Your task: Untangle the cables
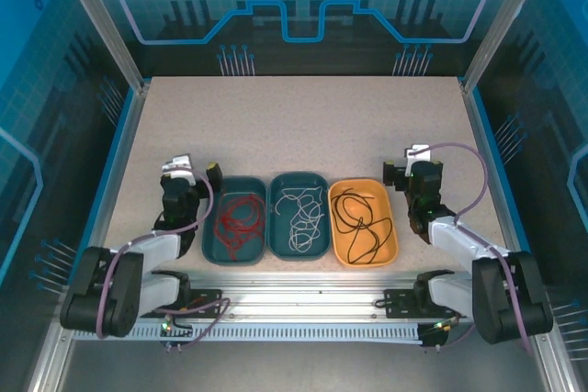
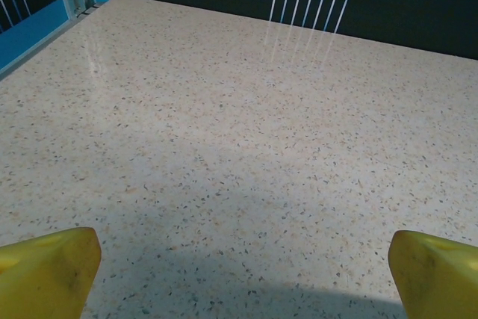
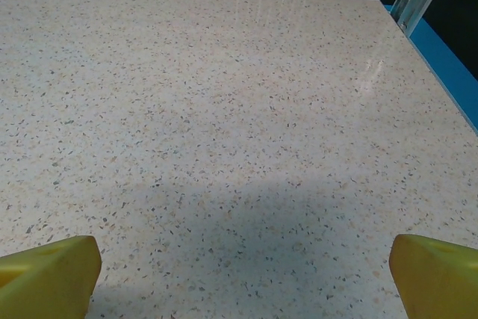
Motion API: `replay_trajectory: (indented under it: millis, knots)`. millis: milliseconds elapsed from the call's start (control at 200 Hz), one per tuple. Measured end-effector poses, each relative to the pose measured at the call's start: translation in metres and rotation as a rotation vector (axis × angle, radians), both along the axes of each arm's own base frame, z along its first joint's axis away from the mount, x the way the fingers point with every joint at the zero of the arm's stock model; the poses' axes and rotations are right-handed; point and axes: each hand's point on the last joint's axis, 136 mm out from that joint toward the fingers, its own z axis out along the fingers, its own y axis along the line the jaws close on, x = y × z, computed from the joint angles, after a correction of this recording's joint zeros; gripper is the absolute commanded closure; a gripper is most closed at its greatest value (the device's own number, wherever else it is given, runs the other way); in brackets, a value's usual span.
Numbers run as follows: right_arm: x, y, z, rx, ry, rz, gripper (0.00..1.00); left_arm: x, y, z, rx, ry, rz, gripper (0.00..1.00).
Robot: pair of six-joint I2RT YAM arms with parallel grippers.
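- Judging from how things lie, the sorting step looks finished or close to finished: the cables are separated by colour, and each colour has its own tray.
- The red cables (image 1: 237, 222) lie in the left teal tray (image 1: 234, 179), the white cables (image 1: 299, 218) in the middle teal tray (image 1: 299, 174), and the black cables (image 1: 358, 222) in the orange tray (image 1: 363, 182).
- The left gripper (image 1: 196, 169) is just beside the left teal tray, with its jaws wide apart and nothing between them. In the left wrist view its yellow fingertips (image 2: 45, 270) stand at the two bottom corners, over bare table (image 1: 303, 126).
- The right gripper (image 1: 404, 161) is just beside the orange tray, also spread wide and holding nothing.
- Inside each tray the strands are looped over each other, so some knots may be left; this I cannot decide from above.
- If more work is needed, the next move calls for one gripper to descend into a tray and pinch a single thin strand without catching its neighbours. The wire is limp and may slip out.
- Count: three trays (two teal, one orange), three colour groups of cables, two grippers. The number of strands in each group is too fine to count.
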Motion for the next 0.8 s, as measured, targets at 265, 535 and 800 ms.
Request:
replay_trajectory:
  millis: [265, 535, 800]
  knots:
    - [0.007, 0.0, -0.009, 0.002, -0.022, 0.003, 0.0, 0.014, 0.008, 0.001, 0.009, -0.007, -0.001, 0.01]
    - [0.014, 0.004, -0.003, 0.005, -0.082, 0.027, 0.0, 0.025, 0.014, -0.034, -0.021, 0.039, -0.027, 0.01]
    - [0.028, 0.006, -0.012, 0.018, -0.109, 0.059, 0.0, 0.056, -0.003, -0.008, -0.017, -0.007, -0.135, 0.01]
